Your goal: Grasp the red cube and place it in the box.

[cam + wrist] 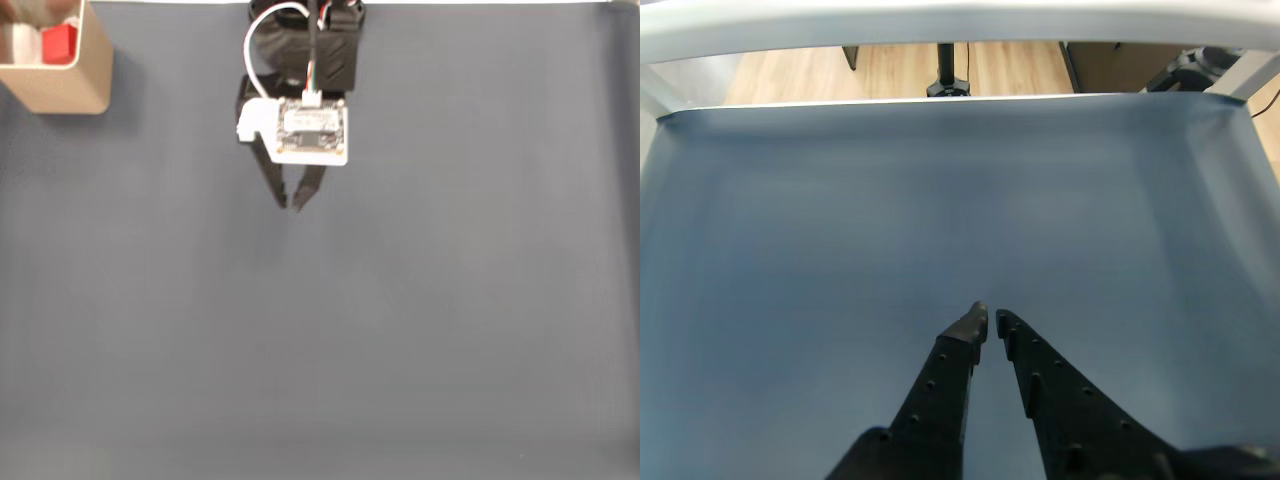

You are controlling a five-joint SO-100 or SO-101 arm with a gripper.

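The cube (59,43) sat inside the box (70,88), up in the fixed view's top-left corner. Well apart from it, the gripper (296,205) hung over the bare grey mat (450,300), fingers nearly touching and holding nothing. The wrist view caught that narrow gap at the tips (989,320), plus wooden floor (890,72) past the mat's far edge.

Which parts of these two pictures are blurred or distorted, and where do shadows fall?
Fixed view: even light, the tan cardboard box casts a soft shadow to its right, the small red cube inside looks slightly blurred. Wrist view: the grey mat is smeared, its far edge bows, the black end effector stays sharper.
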